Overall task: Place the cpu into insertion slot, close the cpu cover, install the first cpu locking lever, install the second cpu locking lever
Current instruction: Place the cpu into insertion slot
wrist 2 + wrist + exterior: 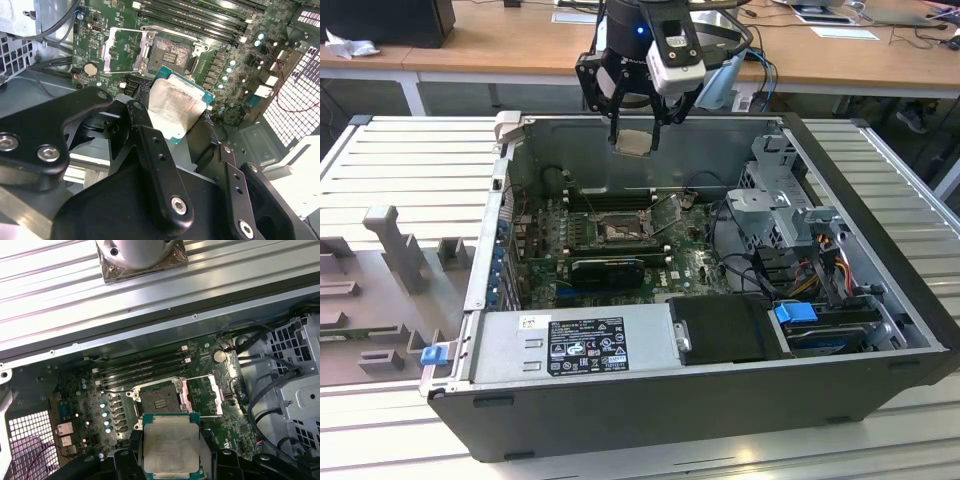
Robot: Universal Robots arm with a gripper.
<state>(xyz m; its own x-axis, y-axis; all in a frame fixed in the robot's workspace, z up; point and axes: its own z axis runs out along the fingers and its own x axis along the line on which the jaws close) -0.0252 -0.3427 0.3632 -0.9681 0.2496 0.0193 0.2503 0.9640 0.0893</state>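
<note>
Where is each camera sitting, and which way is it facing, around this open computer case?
Exterior view: off the arm, looking down at an angle into the computer case; shows the arm's wrist and the gripper holding the cpu above it.
First wrist view: on the wrist, facing down onto the motherboard; black gripper links frame the cpu.
Second wrist view: on the wrist, looking down along the gripper linkage at the cpu.
Shared: both wrist views show the cpu, the insertion slot and the raised cpu cover.

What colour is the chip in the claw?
The cpu is pale silver-beige, clearest in the first wrist view.
</note>
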